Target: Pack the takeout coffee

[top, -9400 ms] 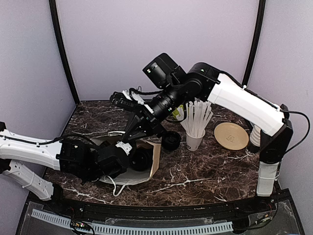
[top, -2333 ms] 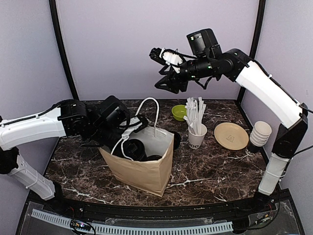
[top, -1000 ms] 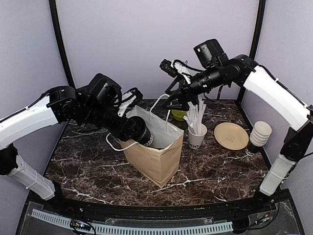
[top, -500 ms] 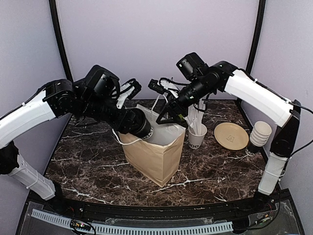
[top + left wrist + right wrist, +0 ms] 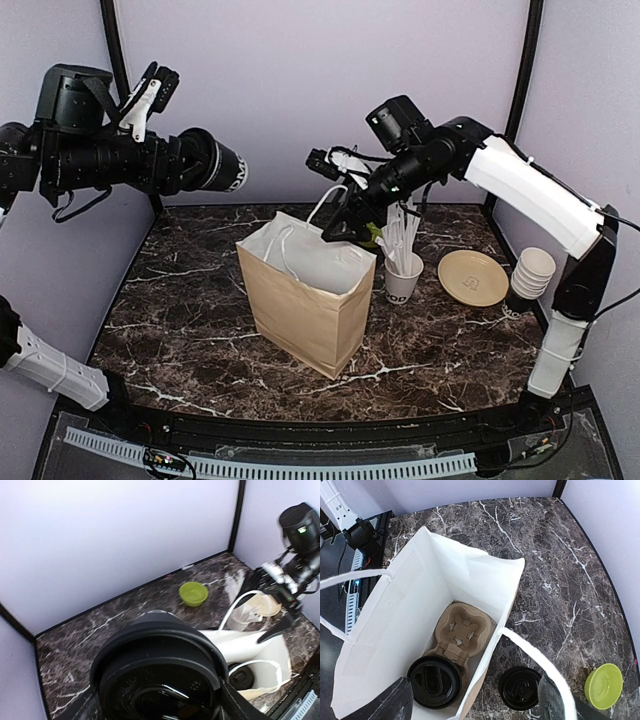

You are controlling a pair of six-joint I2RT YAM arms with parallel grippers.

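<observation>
Coffee came first to my eye: the takeout coffee (image 5: 215,165), a black paper cup with a black lid and a small white logo, was up in the air at the left side. It lay sideways, high above the desk (image 5: 180,320) and well apart from the paper bag (image 5: 300,300). The left claw (image 5: 190,162) was clenched around this cup; in the left wrist view the lid filled nearly the whole lower part.

A second coffee cup (image 5: 434,681) with a black lid sat inside the bag, in one pocket of a brown cardboard carrier (image 5: 464,627) on the bag's bottom. The bag stood upright with its mouth wide.

The right claw (image 5: 472,690) hung just above the far edge of the bag, its two fingers spread wide and gripping nothing. One white handle (image 5: 530,652) of the bag ran close past one finger; I could not tell if they touched.

On the desk just beside the bag was a black round lid (image 5: 520,687); whether a cup was under it I could not tell. Farther stood a green bowl (image 5: 603,685), a white cup of straws (image 5: 400,285), a tan plate (image 5: 472,277) and a stack of pale cups (image 5: 530,270).
</observation>
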